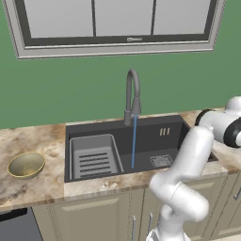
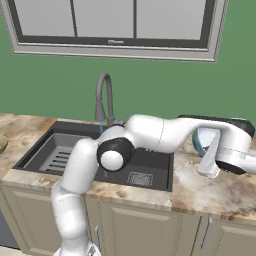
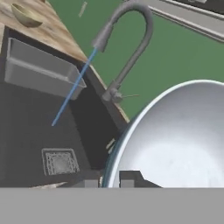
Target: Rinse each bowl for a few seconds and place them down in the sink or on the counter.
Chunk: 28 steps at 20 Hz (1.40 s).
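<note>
The pale blue-white bowl [image 3: 179,140] looms large on the right of the hand view. My gripper [image 3: 109,180] is shut on its rim, with one dark fingertip [image 3: 129,178] on either side of the edge. In the right base view this bowl [image 2: 199,141] peeks out behind my forearm, over the counter [image 2: 220,195] right of the sink [image 2: 150,162]. Whether it rests there or hangs just above, I cannot tell. The olive-gold bowl [image 1: 26,164] sits upright on the counter [image 1: 33,188] left of the sink [image 1: 155,129].
The tall curved faucet [image 1: 132,94] is running, and a thin blue stream [image 1: 134,143] falls into the basin near the square drain [image 1: 161,161]. A grey ribbed rack [image 1: 94,157] fills the sink's left half. A window is set in the green wall above.
</note>
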{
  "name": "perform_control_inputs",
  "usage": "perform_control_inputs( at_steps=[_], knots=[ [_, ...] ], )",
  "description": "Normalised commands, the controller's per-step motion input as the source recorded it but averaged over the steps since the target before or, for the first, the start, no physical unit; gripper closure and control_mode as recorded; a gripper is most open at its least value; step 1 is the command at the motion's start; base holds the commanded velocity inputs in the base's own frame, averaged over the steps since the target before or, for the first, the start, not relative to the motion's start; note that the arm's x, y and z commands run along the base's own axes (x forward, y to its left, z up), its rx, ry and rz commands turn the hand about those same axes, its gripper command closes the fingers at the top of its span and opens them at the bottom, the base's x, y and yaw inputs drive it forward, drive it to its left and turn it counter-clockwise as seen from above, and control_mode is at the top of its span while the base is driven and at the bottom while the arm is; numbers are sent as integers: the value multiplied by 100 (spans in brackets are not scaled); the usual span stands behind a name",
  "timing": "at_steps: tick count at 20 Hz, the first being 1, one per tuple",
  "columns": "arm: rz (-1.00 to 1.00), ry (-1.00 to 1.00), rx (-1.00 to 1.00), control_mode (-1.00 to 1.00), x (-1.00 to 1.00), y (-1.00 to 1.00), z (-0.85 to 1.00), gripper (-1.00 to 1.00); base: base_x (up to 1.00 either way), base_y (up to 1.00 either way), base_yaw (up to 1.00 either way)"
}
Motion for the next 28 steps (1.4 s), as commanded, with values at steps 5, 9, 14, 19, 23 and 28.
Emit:
perform_control_inputs(
  at_steps=[5,9,14,19,23,28],
  knots=[
    [19,-4,-19,-100,-19,34,49,100,0,0,0],
    [16,12,-34,-100,-18,36,41,100,0,0,0],
    [17,13,-39,-100,-2,43,17,100,0,0,0],
    [19,-2,-42,-100,0,47,-11,100,0,0,0],
    [21,-15,-36,-100,0,52,-18,100,0,0,0],
    [19,-20,-27,-100,7,54,-15,100,0,0,0]
  ],
)
